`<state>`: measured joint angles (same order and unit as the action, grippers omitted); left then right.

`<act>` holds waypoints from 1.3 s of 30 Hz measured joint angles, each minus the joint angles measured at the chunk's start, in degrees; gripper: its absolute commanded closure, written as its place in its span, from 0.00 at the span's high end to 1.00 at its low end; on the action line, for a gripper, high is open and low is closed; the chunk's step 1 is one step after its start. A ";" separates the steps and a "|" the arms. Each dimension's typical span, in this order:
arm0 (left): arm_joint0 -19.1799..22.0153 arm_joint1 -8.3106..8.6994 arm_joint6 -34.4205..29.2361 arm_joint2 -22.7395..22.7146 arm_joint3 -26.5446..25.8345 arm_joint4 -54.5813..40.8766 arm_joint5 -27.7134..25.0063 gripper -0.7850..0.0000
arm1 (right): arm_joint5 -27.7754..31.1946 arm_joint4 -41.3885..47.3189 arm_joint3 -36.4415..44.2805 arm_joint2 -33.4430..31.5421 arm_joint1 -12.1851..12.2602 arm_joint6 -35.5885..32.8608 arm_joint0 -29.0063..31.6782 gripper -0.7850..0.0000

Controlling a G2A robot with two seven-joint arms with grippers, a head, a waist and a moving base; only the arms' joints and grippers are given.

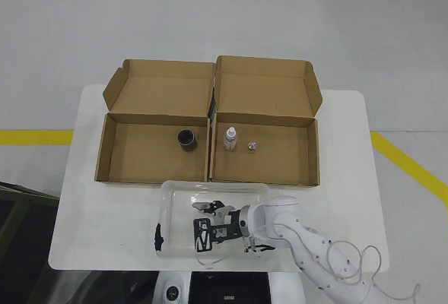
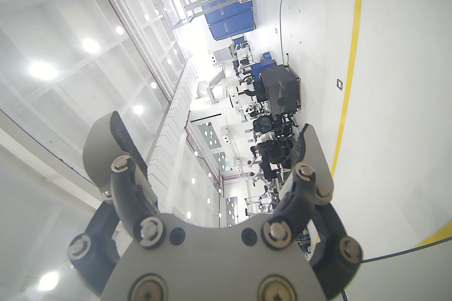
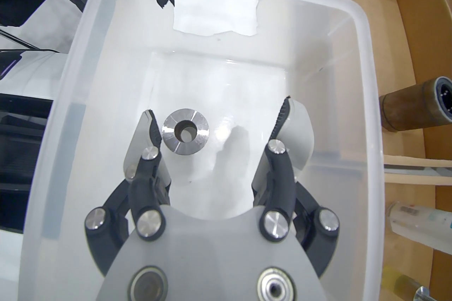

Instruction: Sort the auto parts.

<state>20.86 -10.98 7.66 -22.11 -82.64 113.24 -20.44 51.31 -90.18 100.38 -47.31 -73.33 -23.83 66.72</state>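
**A:** Item: metal ring (image 3: 185, 135), bored through, bevelled face up. Location?

**B:** On the floor of the clear bin (image 3: 369, 69), at the table's 6 o'clock edge. The right gripper (image 3: 219, 112) hangs inside the bin, fingers spread wide, pinching nothing. The ring lies just beside one finger, well apart from the other.

**A:** Hazard?

**B:** It's off-centre, I'd say. On closing, the far finger may sweep the ring across slick plastic, or the near tip may land on its rim and flip it. That bevel looks liable to squirt out of a pinch, and the light bin could shift too.

**A:** Destinations?

**B:** From the bin, left box (image 1: 151, 156) at 11 o'clock, holding a dark cylinder (image 1: 186, 138). Right box (image 1: 284, 159) at 1 o'clock, with a white bottle (image 1: 230, 138) and a small silver part (image 1: 252, 144). The wrong box is the other risk.

**A:** Left gripper (image 2: 210, 121)?

**B:** Spread as well, empty, aimed out across the room.
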 measured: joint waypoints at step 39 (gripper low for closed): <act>0.00 0.00 0.00 0.00 0.00 0.00 0.00 1.00 | -0.07 5.60 -3.30 2.24 -0.23 0.42 -4.85 0.00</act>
<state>20.86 -10.98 7.66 -22.11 -82.64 113.24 -20.44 51.24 -84.58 97.09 -45.07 -73.56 -23.42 61.87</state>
